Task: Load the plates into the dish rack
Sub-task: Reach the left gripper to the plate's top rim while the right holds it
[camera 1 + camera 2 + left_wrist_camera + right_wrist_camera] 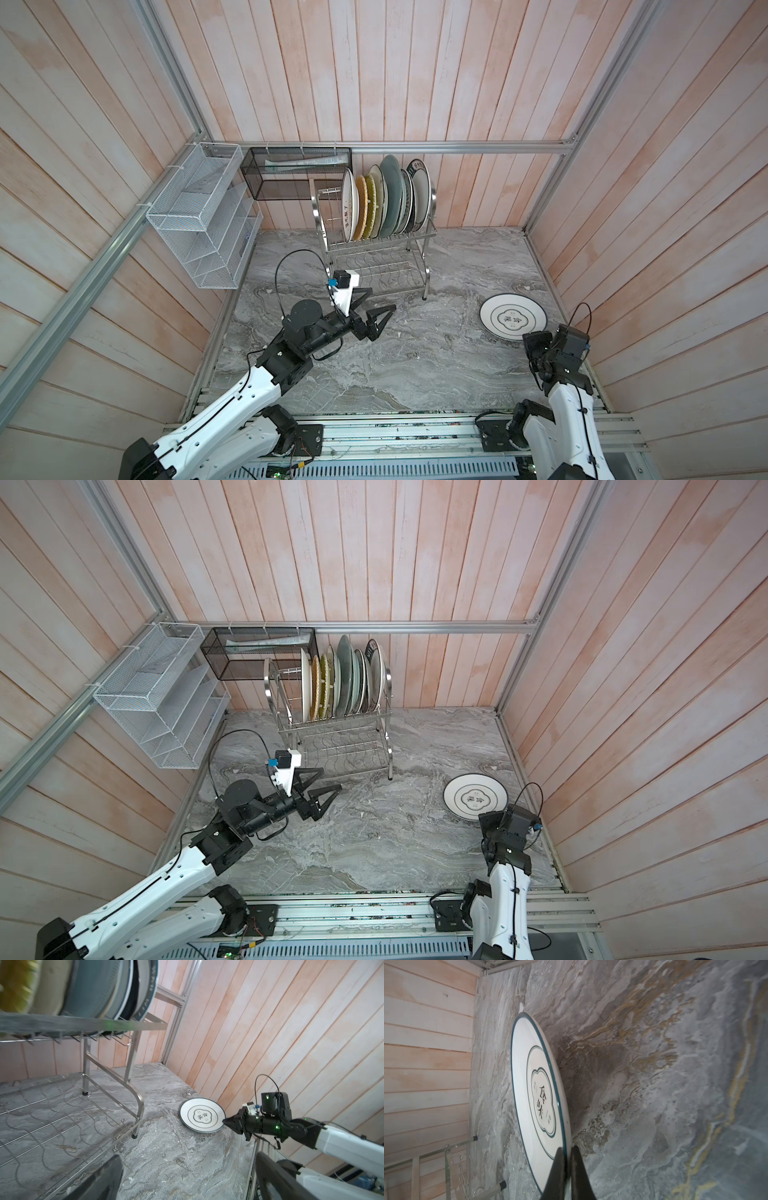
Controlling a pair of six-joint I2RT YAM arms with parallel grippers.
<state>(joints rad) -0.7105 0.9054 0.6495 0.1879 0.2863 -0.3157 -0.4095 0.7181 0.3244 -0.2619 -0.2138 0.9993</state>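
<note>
your right gripper [566, 1154] is clamped on the near rim of the blue-ringed plate [529, 1084], jaws pinched thin with the edge between them, and it's a shallow bite right at the lip. reading the marble table [415, 353] as a clock from above, with twelve at the back wall, that plate lies face up at about four o'clock, well apart from the dish rack [142, 1105], which stands at twelve. i can't tell whether the near edge is off the marble yet. your left gripper [380, 300] hangs wide open and empty at about ten o'clock, just in front of the rack's lower tier [374, 274], which is bare. up top, the racked plates [392, 195] stand on edge, packed toward the rack's three o'clock end, with free prongs showing at its nine o'clock end. so the step in hand looks like the lift, and here's how to make it clean: tip the plate up on its far edge before you raise it, slowly, because a rim pinch on glazed ware will likely pivot or slip if you jerk it. get it vertical early, carry it toward twelve, and line its edge up with an open gap, not a prong. if it sags in the grip, bring the open left jaws under the free rim to steady it. watch that left arm too, since it sits close to your path to the rack.
</note>
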